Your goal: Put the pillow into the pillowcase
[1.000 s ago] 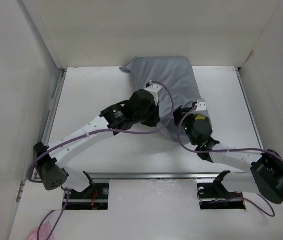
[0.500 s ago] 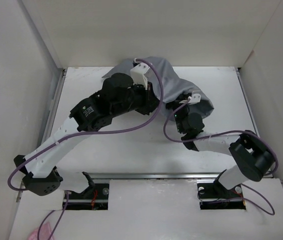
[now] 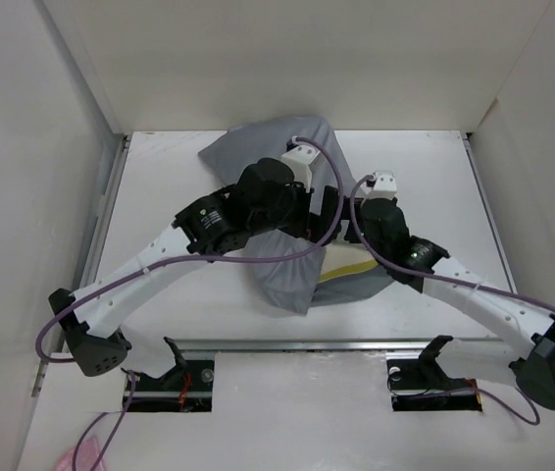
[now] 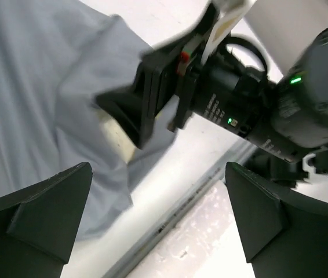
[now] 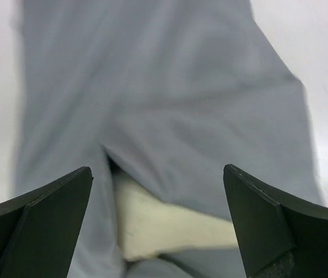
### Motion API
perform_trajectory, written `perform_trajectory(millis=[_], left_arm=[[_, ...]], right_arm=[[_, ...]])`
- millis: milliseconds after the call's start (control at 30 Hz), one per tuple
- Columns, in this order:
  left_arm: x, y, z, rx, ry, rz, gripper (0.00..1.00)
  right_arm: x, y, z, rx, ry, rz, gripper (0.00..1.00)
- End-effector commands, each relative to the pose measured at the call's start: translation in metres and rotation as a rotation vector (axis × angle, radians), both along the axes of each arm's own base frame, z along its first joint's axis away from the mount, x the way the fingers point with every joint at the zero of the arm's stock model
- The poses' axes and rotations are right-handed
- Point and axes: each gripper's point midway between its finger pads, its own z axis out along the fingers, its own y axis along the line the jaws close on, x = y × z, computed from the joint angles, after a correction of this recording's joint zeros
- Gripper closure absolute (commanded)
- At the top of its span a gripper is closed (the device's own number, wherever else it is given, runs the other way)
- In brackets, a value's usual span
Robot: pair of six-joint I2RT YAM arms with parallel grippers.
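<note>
Insertion nearly done: pillow (image 5: 170, 223) mostly inside pillowcase (image 5: 170, 87), cream corner exposed right under right gripper (image 5: 157, 169). Right gripper and left gripper (image 4: 158, 168) both released, empty. Next: pinch fabric edge, pull over corner

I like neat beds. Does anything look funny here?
Yes. A cream strip of the pillow pokes out of the pillowcase on its near side. The case lies bunched and crooked, so the pillow is not fully inside.

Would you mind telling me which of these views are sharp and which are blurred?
Top external: sharp, evenly lit, no glare. Left wrist: the right arm is motion-smeared towards the top edge. Right wrist: soft throughout, the pillowcase and pillow edges fuzzy.
</note>
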Motion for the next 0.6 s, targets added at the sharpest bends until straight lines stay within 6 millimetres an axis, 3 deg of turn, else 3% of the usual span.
perform_trajectory(millis=[0, 100, 167, 200, 233, 267, 300, 333, 367, 433, 467, 500, 533, 567], left_arm=[[0.023, 0.003, 0.035, -0.032, -0.124, 0.084, 0.0], [0.061, 0.02, 0.03, 0.002, -0.146, 0.238, 0.0], [0.091, 0.03, 0.029, -0.01, -0.165, 0.333, 0.0], [0.102, 0.034, 0.022, -0.001, -0.161, 0.359, 0.0], [0.111, 0.037, 0.014, 0.014, -0.147, 0.371, 0.0], [0.132, 0.046, -0.01, 0.069, -0.112, 0.416, 0.0], [0.142, 0.049, -0.008, 0.066, -0.103, 0.442, 0.0], [0.154, 0.055, -0.013, 0.082, -0.1, 0.475, 0.0], [0.169, 0.057, -0.035, 0.124, -0.07, 0.496, 0.0], [0.203, 0.072, -0.039, 0.112, -0.074, 0.548, 0.0], [0.213, 0.066, -0.043, 0.097, -0.06, 0.509, 0.0], [0.235, 0.072, -0.069, 0.13, -0.027, 0.522, 0.0], [0.249, 0.07, -0.065, 0.11, -0.037, 0.528, 0.0], [0.259, 0.069, -0.074, 0.135, -0.038, 0.515, 0.0]], right_arm=[[-0.045, -0.059, -0.078, -0.209, 0.411, -0.156, 0.0], [-0.055, -0.083, -0.097, -0.198, 0.52, -0.247, 0.0], [-0.058, -0.095, -0.094, -0.145, 0.521, -0.296, 0.0], [-0.058, -0.099, -0.095, -0.127, 0.504, -0.304, 0.0], [-0.059, -0.099, -0.081, -0.085, 0.454, -0.298, 0.0], [-0.057, -0.1, -0.075, -0.073, 0.429, -0.278, 0.0], [-0.059, -0.09, -0.072, -0.053, 0.419, -0.208, 0.02], [-0.052, -0.077, -0.056, -0.014, 0.356, -0.14, 0.02], [-0.053, -0.07, -0.049, -0.018, 0.315, -0.07, 0.05], [-0.052, -0.06, -0.049, 0.013, 0.292, -0.018, 0.06], [-0.051, -0.059, -0.055, 0.004, 0.307, -0.02, 0.08], [-0.051, -0.062, -0.062, -0.017, 0.331, -0.033, 0.1], [-0.05, -0.063, -0.065, -0.034, 0.349, -0.043, 0.12], [-0.053, -0.065, -0.081, -0.07, 0.407, -0.048, 0.14]])
